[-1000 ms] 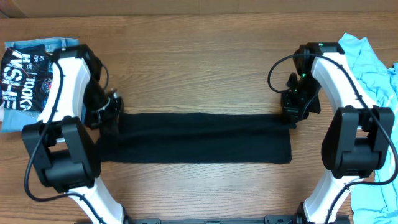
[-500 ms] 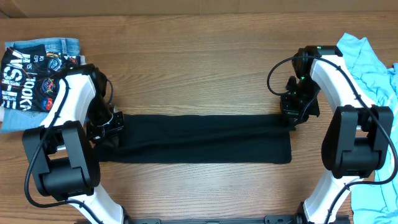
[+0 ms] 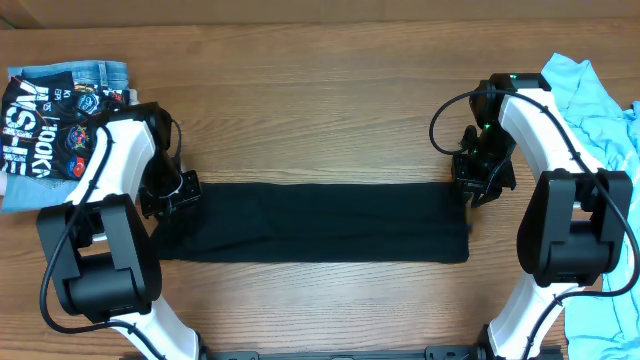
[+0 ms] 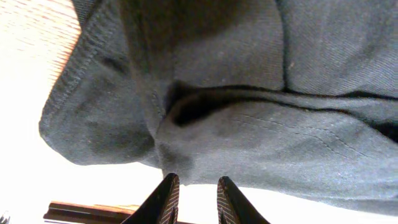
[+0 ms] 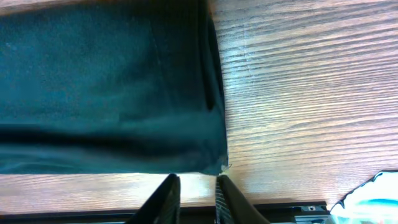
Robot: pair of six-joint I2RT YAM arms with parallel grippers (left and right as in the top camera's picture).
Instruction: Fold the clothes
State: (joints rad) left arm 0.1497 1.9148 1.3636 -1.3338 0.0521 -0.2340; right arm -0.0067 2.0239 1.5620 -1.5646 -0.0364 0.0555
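Observation:
The clothes (image 3: pixel 320 222), a plain black T-shirt, lie on the wooden table (image 3: pixel 320 110) folded into a long flat strip running left to right. My left gripper (image 3: pixel 176 196) sits at the strip's left end and my right gripper (image 3: pixel 477 183) at its upper right corner. In the left wrist view the black fabric (image 4: pixel 249 93) lies bunched just beyond my left gripper (image 4: pixel 198 182), which stands slightly open with nothing between its fingers. In the right wrist view the shirt's edge (image 5: pixel 124 93) lies just past my right gripper (image 5: pixel 196 180), also narrowly open and holding nothing.
A black garment with white lettering and colourful graphics (image 3: pixel 40 125) lies on a denim piece (image 3: pixel 70 72) at the far left. Light blue cloth (image 3: pixel 600 110) is piled along the right edge, a corner of it (image 5: pixel 373 199) showing in the right wrist view.
Both grippers have opened a little and let go of the shirt's ends. The strip's ends have settled flat. The left gripper shifted slightly toward the front.

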